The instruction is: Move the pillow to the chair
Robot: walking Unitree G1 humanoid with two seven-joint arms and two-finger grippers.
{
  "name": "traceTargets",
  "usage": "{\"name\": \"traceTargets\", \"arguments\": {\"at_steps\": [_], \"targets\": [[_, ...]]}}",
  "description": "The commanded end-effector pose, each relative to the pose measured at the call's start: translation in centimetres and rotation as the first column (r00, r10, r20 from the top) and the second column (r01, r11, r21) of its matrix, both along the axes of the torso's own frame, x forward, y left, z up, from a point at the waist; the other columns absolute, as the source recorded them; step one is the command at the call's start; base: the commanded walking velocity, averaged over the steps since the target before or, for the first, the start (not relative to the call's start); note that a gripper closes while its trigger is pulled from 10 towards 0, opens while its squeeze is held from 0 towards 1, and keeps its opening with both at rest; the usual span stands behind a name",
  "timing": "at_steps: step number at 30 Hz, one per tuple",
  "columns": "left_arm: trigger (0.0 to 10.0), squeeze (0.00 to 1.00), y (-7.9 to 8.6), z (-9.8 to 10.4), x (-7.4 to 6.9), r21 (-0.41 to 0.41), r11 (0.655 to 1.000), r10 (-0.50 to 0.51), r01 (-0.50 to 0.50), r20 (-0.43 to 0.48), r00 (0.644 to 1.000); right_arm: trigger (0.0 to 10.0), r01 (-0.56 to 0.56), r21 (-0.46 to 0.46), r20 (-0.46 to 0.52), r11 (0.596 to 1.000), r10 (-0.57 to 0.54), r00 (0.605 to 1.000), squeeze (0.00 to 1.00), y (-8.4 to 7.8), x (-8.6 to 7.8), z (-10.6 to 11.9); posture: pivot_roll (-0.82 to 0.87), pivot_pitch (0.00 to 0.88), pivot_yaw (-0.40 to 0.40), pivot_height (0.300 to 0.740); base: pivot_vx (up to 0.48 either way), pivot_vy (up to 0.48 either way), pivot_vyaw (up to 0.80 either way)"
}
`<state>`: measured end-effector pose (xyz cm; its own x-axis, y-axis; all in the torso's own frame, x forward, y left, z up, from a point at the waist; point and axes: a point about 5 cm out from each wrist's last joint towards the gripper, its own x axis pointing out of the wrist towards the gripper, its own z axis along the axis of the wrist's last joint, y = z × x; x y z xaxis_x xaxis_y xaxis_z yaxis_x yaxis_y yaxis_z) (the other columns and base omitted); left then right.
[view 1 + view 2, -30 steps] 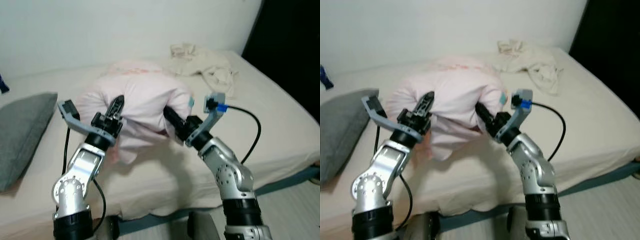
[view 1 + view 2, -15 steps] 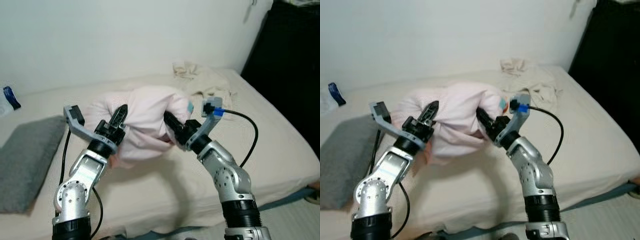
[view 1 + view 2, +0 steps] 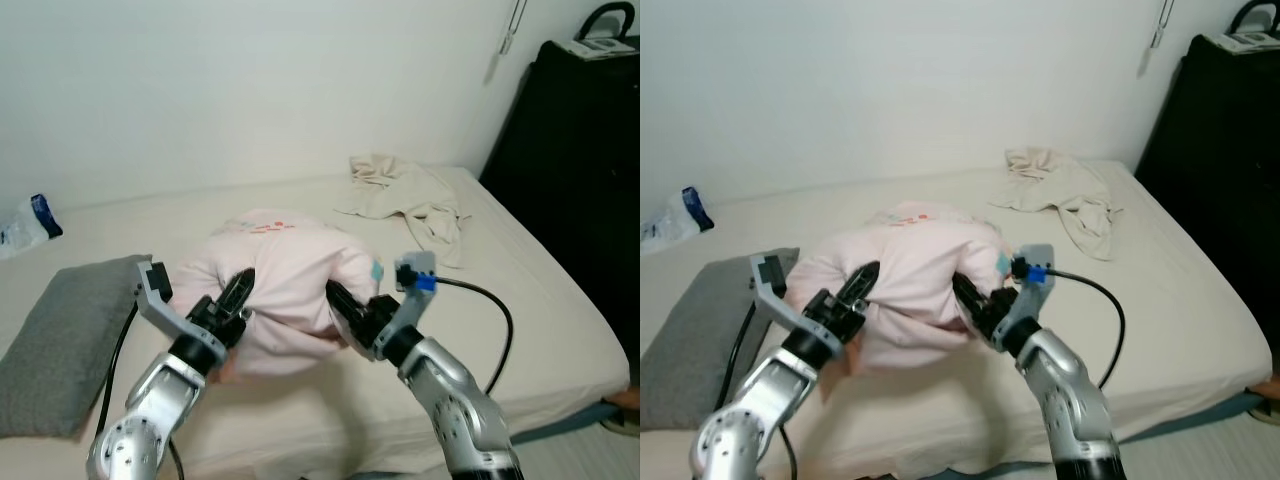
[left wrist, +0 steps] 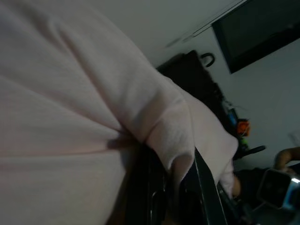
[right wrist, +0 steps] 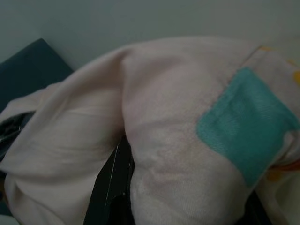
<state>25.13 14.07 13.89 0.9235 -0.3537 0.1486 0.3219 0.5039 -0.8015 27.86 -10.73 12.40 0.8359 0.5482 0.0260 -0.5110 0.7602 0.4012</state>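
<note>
Pale pink cotton is what you are carrying: the pillow (image 3: pixel 285 285) hangs squeezed between your 2 arms, lifted above the cream bed (image 3: pixel 520 300) in front of you. Your left gripper (image 3: pixel 238 297) bites into the pillow's left flank, and the left wrist view shows a fold of the cover pinched between its black fingers (image 4: pixel 206 197). Your right gripper (image 3: pixel 345 312) is dug in on the opposite side; fabric bulges over its fingers, so they look clamped on the pillow, though the cloth hides them too much to be sure. A grey pillow (image 3: pixel 65 335) lies on the bed to your left and crumpled beige clothes (image 3: pixel 410 195) near the far corner.

No chair can be made out here, so you have to turn and walk with this load. The risk is the grip: your left gripper holds loose fabric, not the filling, so a jolt or arms drifting apart could let the pillow sag and slip out.
</note>
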Motion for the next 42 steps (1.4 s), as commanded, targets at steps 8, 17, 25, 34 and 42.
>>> {"name": "traceTargets", "arguments": {"at_steps": [8, 17, 25, 34, 42], "targets": [[0.0, 0.0, -1.7, -0.1, -2.1, 0.134, 0.986, -0.104, 0.097, 0.049, 0.993, 10.0, -0.013, -0.028, 0.009, 1.0, 0.013, 1.0, 0.0, -0.5, -2.2, 0.1, -0.01, 0.024, -0.008, 0.74, 0.0, 0.0, 0.0], [10.0, 0.0, -1.2, 2.7, -0.5, 0.261, 0.965, -0.033, -0.013, 0.171, 0.985, 10.0, -0.043, 0.012, 0.102, 0.999, 0.041, 0.994, 0.0, 0.1, -1.7, 2.5, 0.0, 0.017, -0.007, 0.74, 0.0, 0.0, 0.67], [10.0, 0.0, -0.9, 5.1, 0.6, 0.233, 0.969, 0.015, -0.08, 0.27, 0.963, 10.0, -0.061, 0.059, 0.3, 0.996, 0.041, 0.953, 0.0, 0.7, -0.6, 8.0, 0.0, 0.012, -0.005, 0.74, 0.0, 0.0, 0.7], [10.0, 0.0, -1.4, 6.1, 1.2, 0.195, 0.978, 0.018, -0.08, 0.305, 0.952, 10.0, -0.101, 0.075, 0.409, 0.992, 0.062, 0.911, 0.0, 1.7, -0.4, 11.1, 0.0, 0.007, -0.002, 0.74, 0.0, 0.0, 0.69], [10.0, 0.0, -1.5, 6.5, 1.5, 0.176, 0.981, 0.023, -0.081, 0.313, 0.95, 10.0, -0.107, 0.075, 0.426, 0.991, 0.065, 0.902, 0.0, 2.1, -0.5, 11.8, 0.01, 0.005, -0.001, 0.74, 0.0, 0.0, 0.7]]}}
